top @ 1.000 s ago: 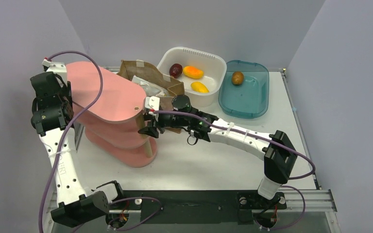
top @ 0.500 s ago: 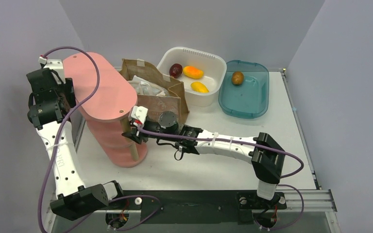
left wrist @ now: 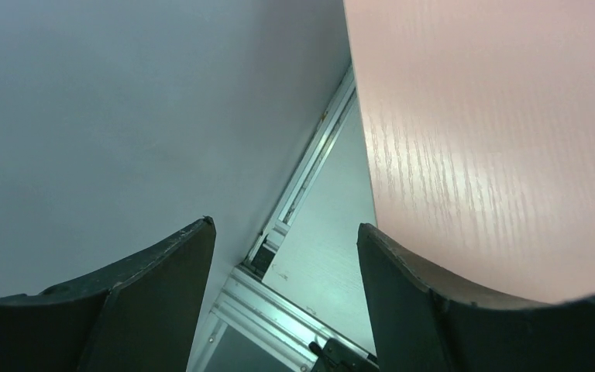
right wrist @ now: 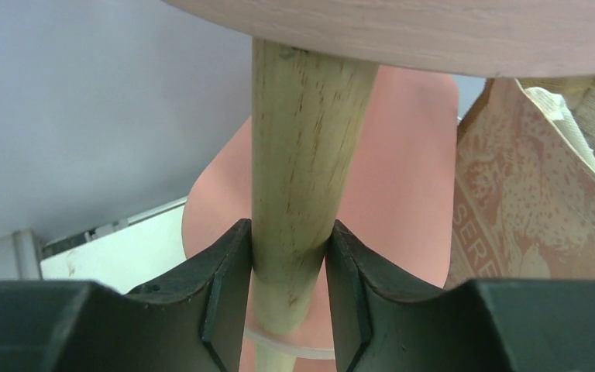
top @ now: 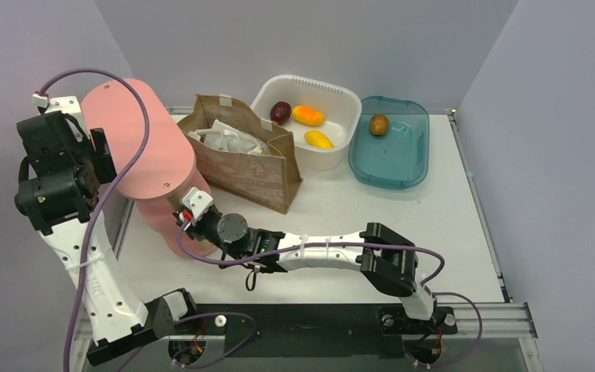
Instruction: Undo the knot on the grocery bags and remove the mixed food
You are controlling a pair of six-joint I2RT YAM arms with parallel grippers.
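Right gripper (right wrist: 290, 240) is clamped on the wooden post (right wrist: 302, 139) of the pink shelf (top: 135, 132). Over the last second the shelf slides from over the brown paper bag (top: 248, 174) to the near left, leaving the bag's mouth uncovered. Grocery bags (top: 232, 142) sit bunched inside it, apparently not yet untied, and the mixed food is not visible. Left gripper (left wrist: 285, 226) hangs open and empty at the far left beside the shelf's top board; access looks cleared, so untying can probably start.
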